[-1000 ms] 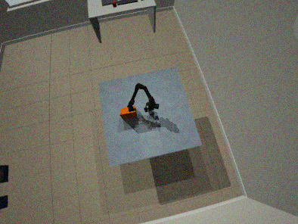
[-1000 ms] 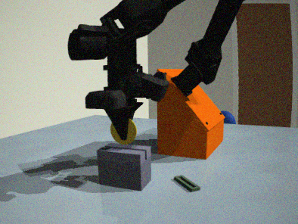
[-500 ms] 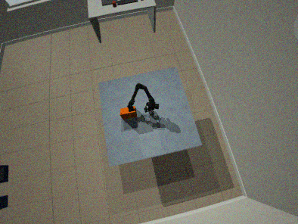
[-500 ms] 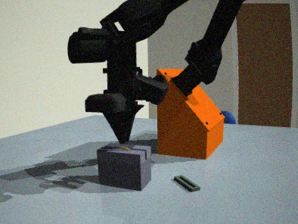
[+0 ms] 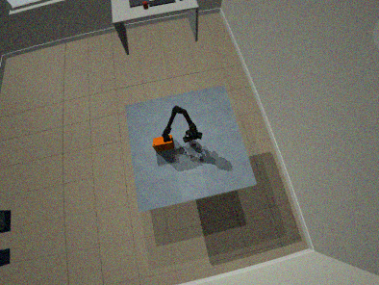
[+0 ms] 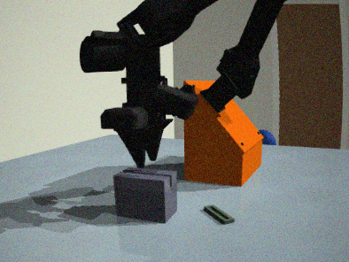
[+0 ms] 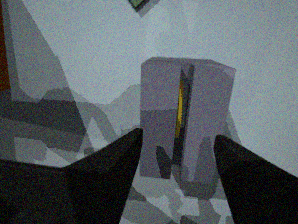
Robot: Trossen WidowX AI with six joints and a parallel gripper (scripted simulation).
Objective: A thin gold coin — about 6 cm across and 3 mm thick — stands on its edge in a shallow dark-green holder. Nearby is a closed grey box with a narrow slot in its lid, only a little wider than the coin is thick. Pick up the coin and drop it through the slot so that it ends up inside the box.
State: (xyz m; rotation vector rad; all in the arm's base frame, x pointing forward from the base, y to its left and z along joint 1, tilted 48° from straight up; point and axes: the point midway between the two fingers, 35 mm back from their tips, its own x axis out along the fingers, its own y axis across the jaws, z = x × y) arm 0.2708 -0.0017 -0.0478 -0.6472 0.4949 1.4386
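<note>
The grey box (image 6: 145,196) (image 7: 162,110) stands on the table with a narrow slot in its lid. In the wrist view a thin yellow strip of the gold coin (image 7: 178,112) shows inside the slot, down in the box. My gripper (image 6: 145,159) (image 7: 178,138) (image 5: 192,140) is open and empty, its two dark fingers just above the lid on either side of the slot. The shallow dark-green holder (image 6: 219,214) (image 7: 140,4) lies empty on the table to the right of the box in the exterior view.
The arm's orange base (image 6: 221,142) (image 5: 163,142) stands behind the box. A small blue object (image 6: 267,137) shows behind the base. The blue-grey table top (image 5: 159,193) stands on a tiled floor, with a white table (image 5: 120,12) far off.
</note>
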